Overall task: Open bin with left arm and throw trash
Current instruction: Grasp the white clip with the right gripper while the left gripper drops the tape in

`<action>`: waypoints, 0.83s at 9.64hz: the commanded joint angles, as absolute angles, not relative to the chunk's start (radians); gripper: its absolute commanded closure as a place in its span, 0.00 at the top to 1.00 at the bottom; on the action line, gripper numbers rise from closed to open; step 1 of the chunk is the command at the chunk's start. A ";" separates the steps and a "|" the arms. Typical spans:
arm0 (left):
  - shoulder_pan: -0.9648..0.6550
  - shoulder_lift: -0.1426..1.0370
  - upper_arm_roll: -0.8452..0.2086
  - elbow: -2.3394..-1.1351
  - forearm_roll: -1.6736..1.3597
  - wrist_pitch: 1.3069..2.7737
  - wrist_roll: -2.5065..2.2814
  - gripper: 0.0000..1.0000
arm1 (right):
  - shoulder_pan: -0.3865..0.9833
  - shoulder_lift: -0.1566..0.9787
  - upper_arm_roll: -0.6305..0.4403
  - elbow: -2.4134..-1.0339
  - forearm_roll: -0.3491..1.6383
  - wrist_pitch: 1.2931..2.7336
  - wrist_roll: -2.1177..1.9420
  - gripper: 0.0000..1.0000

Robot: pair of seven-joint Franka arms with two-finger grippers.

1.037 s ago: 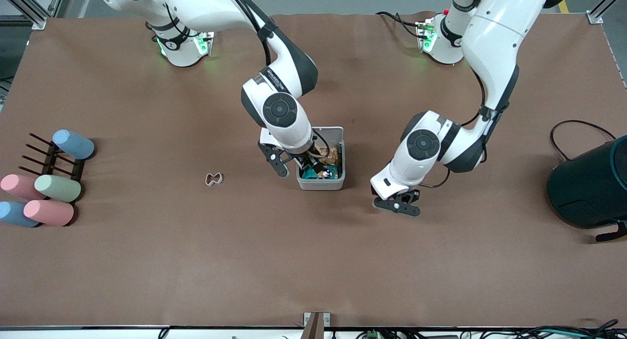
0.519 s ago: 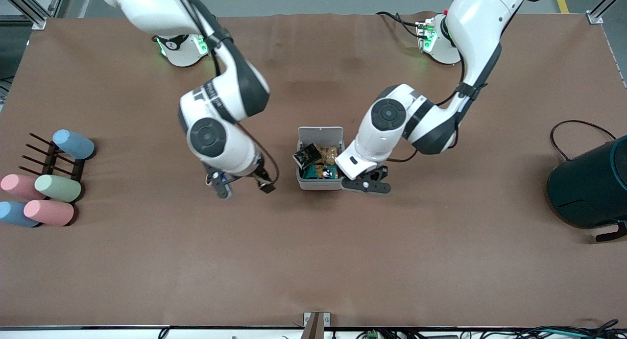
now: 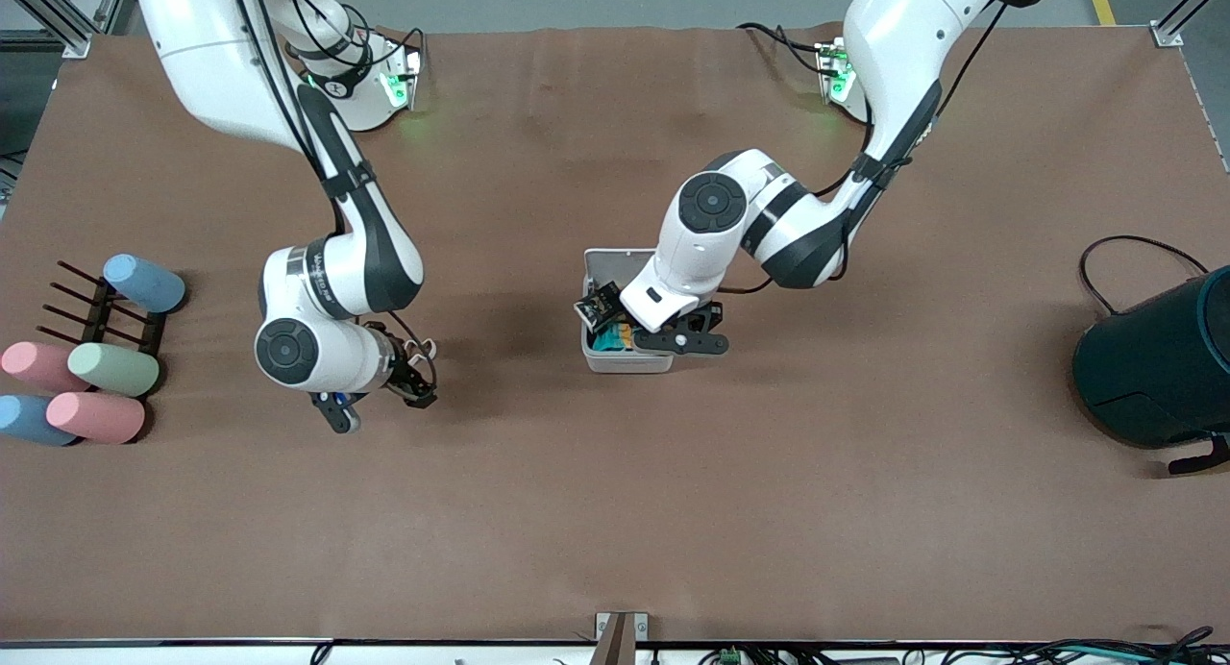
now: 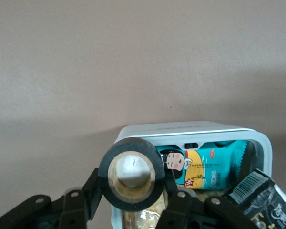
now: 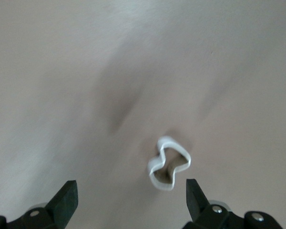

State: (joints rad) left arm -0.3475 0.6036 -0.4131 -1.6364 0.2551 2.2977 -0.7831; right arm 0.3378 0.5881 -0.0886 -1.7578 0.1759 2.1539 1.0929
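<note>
Trash drop in hand, I'd say: the small white square bin (image 3: 627, 357) stands lid-up, wrappers inside and a crumpled black wrapper packet (image 3: 597, 305) perched on its rim. The left gripper (image 3: 684, 339) hangs over the bin's edge toward the left arm's end, pinching a small black ring with a pale centre (image 4: 131, 173) just above the opening. Next call: shift it over the gap and let go. Well away from the bin, toward the right arm's end, the right gripper (image 5: 131, 200) hovers with fingers spread wide over the bent white loop (image 5: 168, 163), which lies flat on the brown table (image 3: 673, 511), ungrasped. It needs lowering, then closing.
</note>
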 commanded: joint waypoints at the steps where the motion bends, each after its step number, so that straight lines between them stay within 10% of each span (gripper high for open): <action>1: -0.363 0.620 -0.413 -1.612 0.258 2.281 -0.808 0.19 | 0.319 0.546 -0.068 -1.926 0.175 2.302 1.101 1.00; 4: -0.361 0.621 -0.408 -1.612 0.261 2.284 -0.808 0.90 | 0.328 0.519 -0.060 -1.972 0.181 2.312 1.164 1.00; 8: -0.342 0.612 -0.407 -1.600 0.262 2.284 -0.782 1.00 | 0.357 0.491 -0.060 -2.031 0.199 2.345 1.189 0.92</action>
